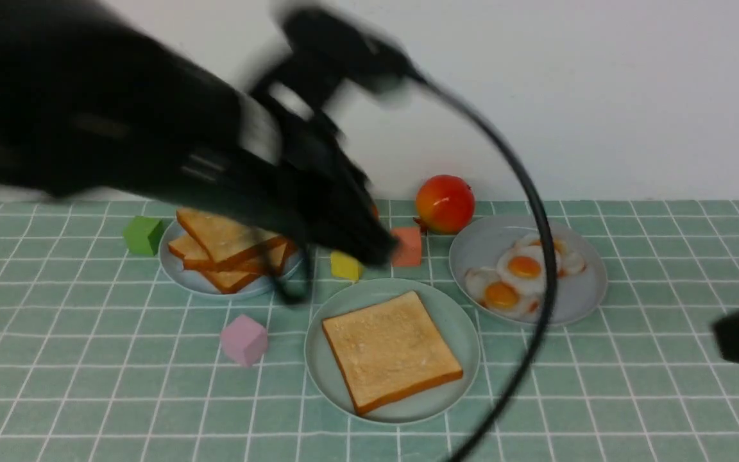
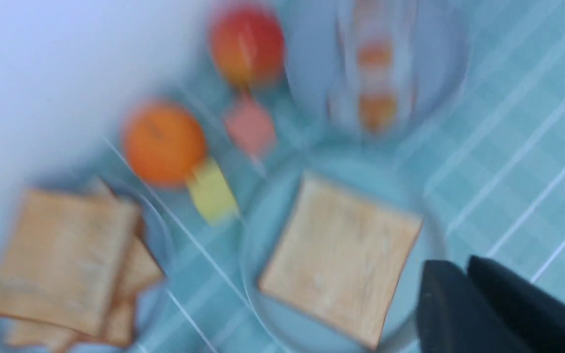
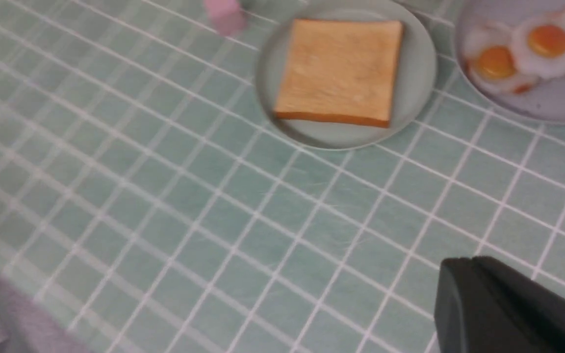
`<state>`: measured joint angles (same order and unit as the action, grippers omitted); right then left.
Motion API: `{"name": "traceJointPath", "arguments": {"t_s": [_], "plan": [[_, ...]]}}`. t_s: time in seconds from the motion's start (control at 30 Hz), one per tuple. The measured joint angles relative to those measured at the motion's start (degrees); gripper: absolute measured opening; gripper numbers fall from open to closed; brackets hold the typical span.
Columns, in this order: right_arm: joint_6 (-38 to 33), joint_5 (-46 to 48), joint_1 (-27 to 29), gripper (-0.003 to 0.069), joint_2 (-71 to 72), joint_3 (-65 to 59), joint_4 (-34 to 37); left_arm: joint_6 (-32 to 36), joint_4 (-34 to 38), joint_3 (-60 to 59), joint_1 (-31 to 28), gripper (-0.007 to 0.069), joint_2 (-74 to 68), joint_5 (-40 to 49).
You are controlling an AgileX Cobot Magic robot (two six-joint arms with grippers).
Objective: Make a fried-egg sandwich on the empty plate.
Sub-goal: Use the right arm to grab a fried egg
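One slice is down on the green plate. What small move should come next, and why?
I'd probably bring the right gripper over the top fried egg. The toast slice lies flat on the green plate with no egg on it, and the eggs sit on the grey plate toward the robot's right.

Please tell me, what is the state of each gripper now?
Left gripper: closed, nothing seen in it.
Right gripper: closed, nothing seen in it.

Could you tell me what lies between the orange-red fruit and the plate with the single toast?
The salmon-pink block lies between the fruit and the plate, seen in the front view.
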<state>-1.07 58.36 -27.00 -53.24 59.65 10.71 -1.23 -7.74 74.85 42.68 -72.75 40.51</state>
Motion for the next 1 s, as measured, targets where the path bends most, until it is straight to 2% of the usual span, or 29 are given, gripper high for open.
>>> {"name": "traceJointPath", "arguments": {"t_s": [0.03,0.1,0.13,0.17,0.3,0.47,0.6,0.7,0.73,0.77,0.83,1.0], "plan": [[1.07,-1.59,0.88,0.0023,-3.23,0.0,-1.11,-1.15,0.0,-0.96,0.0,-0.0014,4.96,-0.07],[2.63,-3.56,2.43,0.0025,-7.23,0.0,-1.41,-2.0,0.61,-2.34,-0.05,-0.0013,9.91,-0.35],[3.26,-5.96,4.73,0.0028,-11.21,0.0,-1.03,-2.55,2.91,-6.24,-0.05,-0.0014,17.31,-0.95],[3.43,-6.27,5.06,0.0029,-12.33,0.0,-0.97,-2.61,3.21,-6.78,-0.05,-0.0014,17.31,-1.08],[3.71,-13.11,12.06,0.0032,-23.17,0.0,6.84,-2.11,7.39,-21.4,-0.05,-0.0014,34.94,-7.04],[2.8,-21.03,17.5,0.0062,-33.05,0.0,17.59,-2.11,6.45,-33.57,-0.05,-0.0014,48.58,-15.34],[0.29,-26.08,19.88,0.0122,-38.7,0.08,22.68,-2.11,6.29,-36.21,-0.05,-0.0014,52.26,-18.01],[-4.62,-30.15,22.12,0.0226,-44.93,1.65,28.45,-2.11,6.03,-36.89,-0.05,-0.0014,52.65,-20.25],[-4.9,-30.3,22.23,0.0232,-45.28,1.8,28.45,-2.11,6.03,-36.88,-0.05,-0.0014,52.51,-20.49],[-7.03,-31.08,22.89,0.0278,-47.57,3.2,31.14,-2.11,6.03,-36.95,-0.05,-0.0014,51.98,-21.38],[-9.81,-31.82,23.16,0.0319,-50.96,5.27,34.48,-2.11,6.11,-37.08,-0.05,-0.0014,50.86,-22.21],[-12.81,-32.75,23.33,0.0351,-56.28,9.85,38.92,-2.11,7.74,-37.13,-0.05,-0.0014,48.58,-22.82]]}}
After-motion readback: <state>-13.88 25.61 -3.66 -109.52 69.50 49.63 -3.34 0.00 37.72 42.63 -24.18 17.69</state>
